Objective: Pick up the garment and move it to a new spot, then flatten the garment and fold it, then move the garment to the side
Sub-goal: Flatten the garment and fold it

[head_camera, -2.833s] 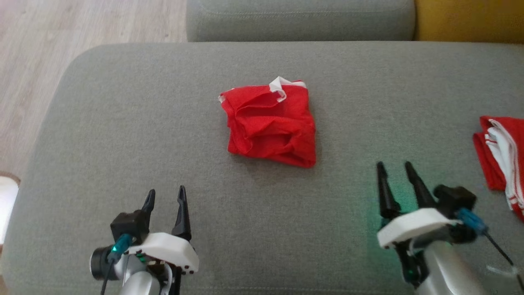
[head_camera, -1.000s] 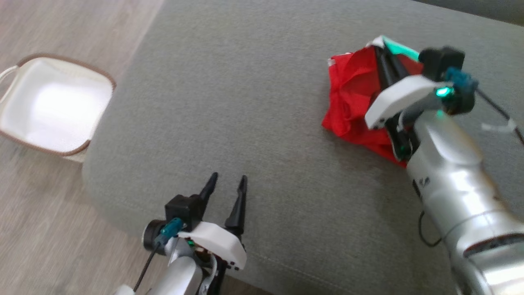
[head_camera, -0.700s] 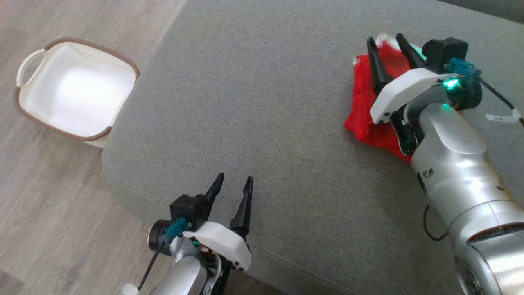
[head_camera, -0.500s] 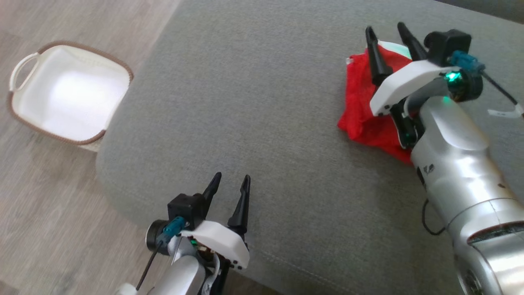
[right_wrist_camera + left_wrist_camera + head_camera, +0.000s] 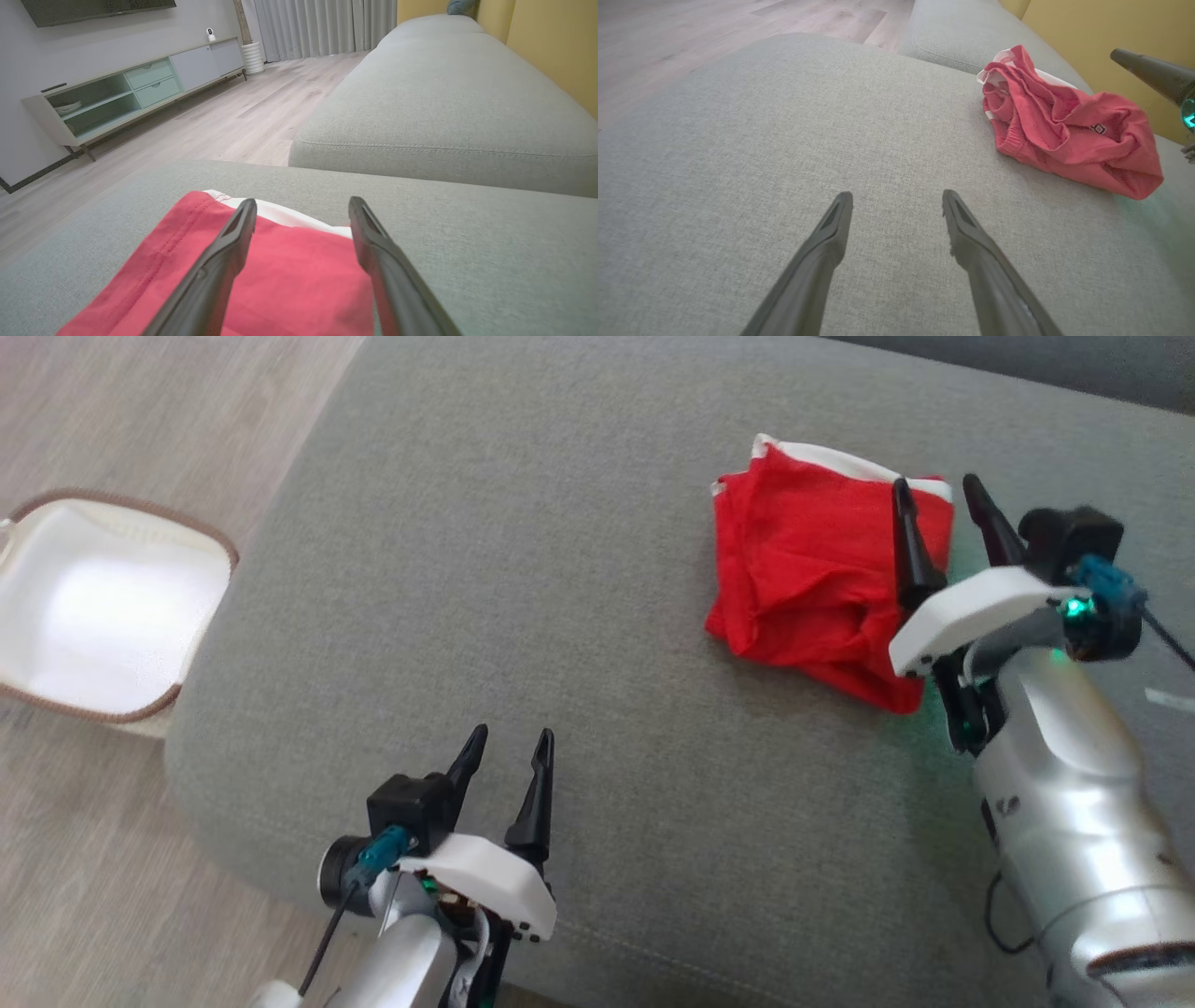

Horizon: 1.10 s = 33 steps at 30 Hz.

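Left gripper [image 5: 513,733] sits low at the near edge of the grey sofa cushion [image 5: 560,569], forearm slanting in from below, 2 dark fingers apart and pointing up the seat, nothing between them. Over to the right gripper [image 5: 934,481]: silver forearm angled in from the lower right, white wrist shell lit green, fingers spread wide above the right side of the red garment [image 5: 812,569], gripping nothing. The garment lies on the cushion's far right part, well apart from the left gripper, a rumpled, roughly square fold, creases running through it, white trim showing along its far edge. Off the cushion's left end, a white basket [image 5: 219,537] with a brown rim stands on the wood floor [image 5: 75,896].
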Tool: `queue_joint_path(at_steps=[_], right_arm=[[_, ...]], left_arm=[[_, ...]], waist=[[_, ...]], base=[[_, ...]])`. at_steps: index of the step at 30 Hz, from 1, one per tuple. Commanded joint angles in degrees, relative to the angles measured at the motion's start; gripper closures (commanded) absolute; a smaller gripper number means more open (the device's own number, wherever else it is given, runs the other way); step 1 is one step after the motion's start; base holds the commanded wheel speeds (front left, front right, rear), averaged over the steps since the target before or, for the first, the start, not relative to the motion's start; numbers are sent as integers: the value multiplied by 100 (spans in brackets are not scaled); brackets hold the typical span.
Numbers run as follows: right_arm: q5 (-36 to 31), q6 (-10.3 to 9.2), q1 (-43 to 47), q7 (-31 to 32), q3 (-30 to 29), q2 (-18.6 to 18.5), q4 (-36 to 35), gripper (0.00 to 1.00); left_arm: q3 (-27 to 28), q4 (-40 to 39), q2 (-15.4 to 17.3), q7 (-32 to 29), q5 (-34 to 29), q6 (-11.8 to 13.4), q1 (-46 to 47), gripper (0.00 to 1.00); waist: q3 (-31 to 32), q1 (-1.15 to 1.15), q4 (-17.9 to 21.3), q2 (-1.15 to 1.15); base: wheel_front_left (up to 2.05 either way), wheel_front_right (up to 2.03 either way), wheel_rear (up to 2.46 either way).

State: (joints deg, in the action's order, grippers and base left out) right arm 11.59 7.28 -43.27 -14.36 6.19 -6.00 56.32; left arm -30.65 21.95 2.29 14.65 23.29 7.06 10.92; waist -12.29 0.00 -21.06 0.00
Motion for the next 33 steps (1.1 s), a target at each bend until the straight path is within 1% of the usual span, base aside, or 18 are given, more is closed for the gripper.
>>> queue_joint_path(at_steps=[1, 5, 10, 17, 19, 27, 33], right_arm=[[-28, 21, -55, -63, 66, 110, -232, 0], [-25, 21, 299, -63, 34, 172, -511, 0], [-28, 21, 880, -63, -171, 253, -1066, 0], [0, 21, 1867, -63, -479, 308, -1740, 0], [39, 21, 2096, -63, -470, 310, -1895, 0], [354, 21, 2834, -63, -495, 311, -2211, 0], [536, 21, 3113, -63, -308, 312, -2302, 0]], left_arm=[[204, -144, 59, 35, -49, -2, 131, 0], [290, -106, 59, 35, -113, 5, 59, 0], [514, -93, 59, 35, -260, 22, -62, 0], [999, -51, 59, 35, -495, -24, -294, 0], [1109, -55, 59, 35, -543, -34, -350, 0], [1557, -73, 59, 35, -700, -57, -598, 0], [1787, -136, 59, 35, -752, -79, -795, 0]], waist=[[52, 0, 54, 0], [178, 0, 189, 0], [356, 0, 437, 0], [645, 0, 905, 0], [714, 0, 1009, 0], [966, 0, 1444, 0], [1048, 0, 1673, 0]], base=[[0, 0, 0], [0, 0, 0], [0, 0, 0], [0, 0, 0], [0, 0, 0], [0, 0, 0], [0, 0, 0]])
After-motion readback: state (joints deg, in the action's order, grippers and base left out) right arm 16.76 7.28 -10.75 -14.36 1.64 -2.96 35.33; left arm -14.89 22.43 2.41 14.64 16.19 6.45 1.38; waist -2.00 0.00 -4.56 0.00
